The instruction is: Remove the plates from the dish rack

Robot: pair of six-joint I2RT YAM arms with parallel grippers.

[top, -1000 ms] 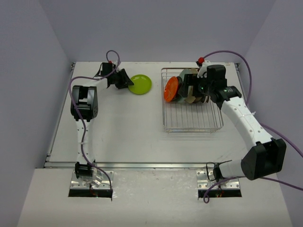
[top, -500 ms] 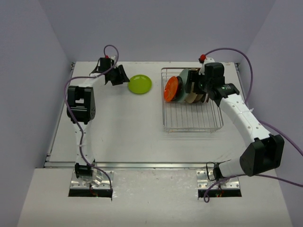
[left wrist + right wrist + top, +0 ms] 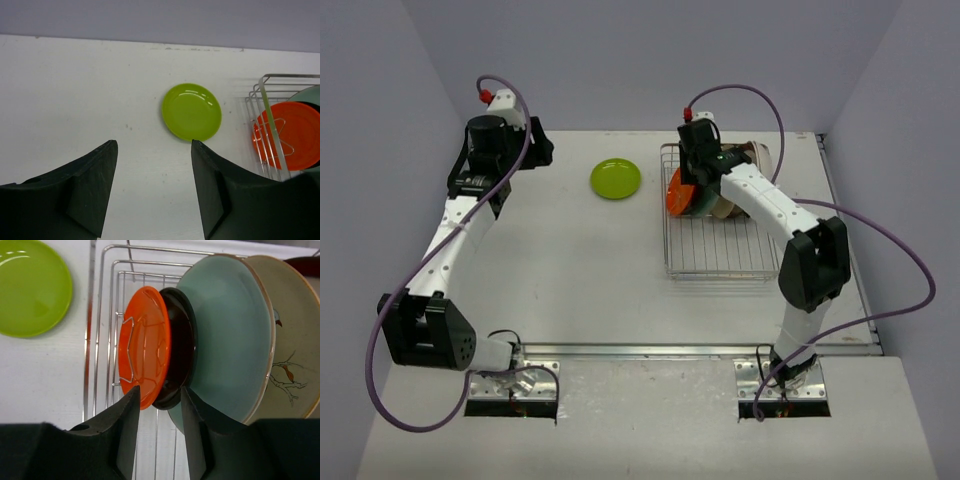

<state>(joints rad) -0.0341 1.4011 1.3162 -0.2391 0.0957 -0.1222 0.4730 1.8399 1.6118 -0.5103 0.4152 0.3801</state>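
One lime plate (image 3: 191,111) is lying on the worktop (image 3: 75,90) by the released left end effector (image 3: 153,145) while the right end effector (image 3: 160,390) is nearing the orange plate (image 3: 145,355) in the dish rack (image 3: 720,250) for lifting, not yet clamping it.

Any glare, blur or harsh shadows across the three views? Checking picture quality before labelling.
Top external: even, soft light, only faint shadows, everything sharp. Left wrist: small glare streaks near the upper rim of the lime green plate; the near jaws are dark and slightly soft. Right wrist: the orange plate and its neighbours are crisp; white glare on the lime green plate's corner; jaws near-black with little detail.
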